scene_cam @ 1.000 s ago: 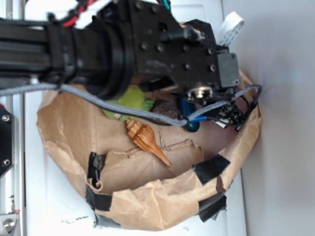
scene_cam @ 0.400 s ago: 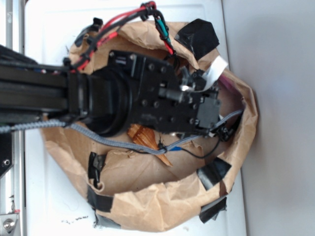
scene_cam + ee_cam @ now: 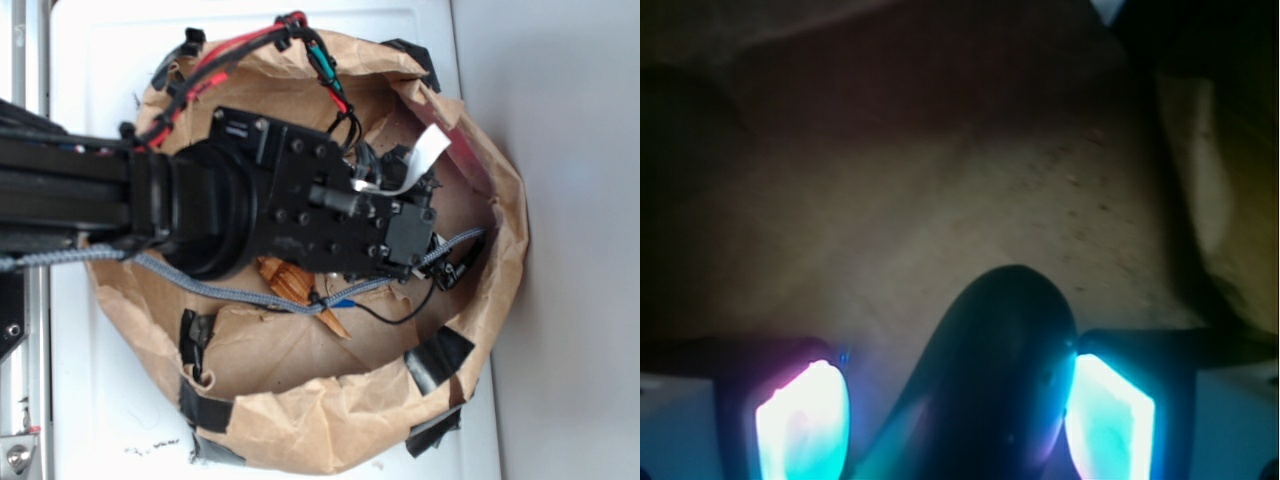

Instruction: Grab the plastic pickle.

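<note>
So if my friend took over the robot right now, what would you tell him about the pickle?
Gripper: open, jaws lowered on either side of the plastic pickle. One pad looks close to it, the other has a gap.
Pickle: lying on the floor of the paper bag, hidden under the arm in the exterior view. The seashell peeks out beside the arm.
Done: the jaws are lined up around the pickle.
Left: close the jaws on it, then lift it out.
</note>
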Robot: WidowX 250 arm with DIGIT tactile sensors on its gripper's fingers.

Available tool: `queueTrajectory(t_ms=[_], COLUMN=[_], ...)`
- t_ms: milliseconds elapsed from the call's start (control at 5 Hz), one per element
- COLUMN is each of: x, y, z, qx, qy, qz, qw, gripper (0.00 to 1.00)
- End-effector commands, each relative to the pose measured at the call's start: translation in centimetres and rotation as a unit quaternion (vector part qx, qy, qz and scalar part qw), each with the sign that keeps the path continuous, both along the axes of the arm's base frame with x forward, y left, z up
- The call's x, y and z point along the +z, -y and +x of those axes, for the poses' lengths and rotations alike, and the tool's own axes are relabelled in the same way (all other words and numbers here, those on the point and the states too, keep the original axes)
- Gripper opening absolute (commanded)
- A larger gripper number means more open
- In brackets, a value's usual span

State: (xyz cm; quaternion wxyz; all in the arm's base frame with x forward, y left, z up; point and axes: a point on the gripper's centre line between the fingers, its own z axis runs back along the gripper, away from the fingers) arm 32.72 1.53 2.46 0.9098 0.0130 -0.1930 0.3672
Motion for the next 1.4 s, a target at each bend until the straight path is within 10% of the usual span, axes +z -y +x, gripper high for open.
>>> queueTrajectory(t_ms=[0,600,1000,1200], x=[1.4,12.8,21.7,22.8], y=[-0.1,-0.6,-1.6,-1.0], z=[0.4,-4.8,-5.1,-6.1], qx=[-0.002,-0.178,-0.198,-0.159], qy=[0.048,0.029,-0.083,-0.083], qz=[-0.016,-0.124,-0.101,-0.039], qw=[0.999,0.976,0.971,0.983], gripper=[0.00,0.00,0.00,0.00])
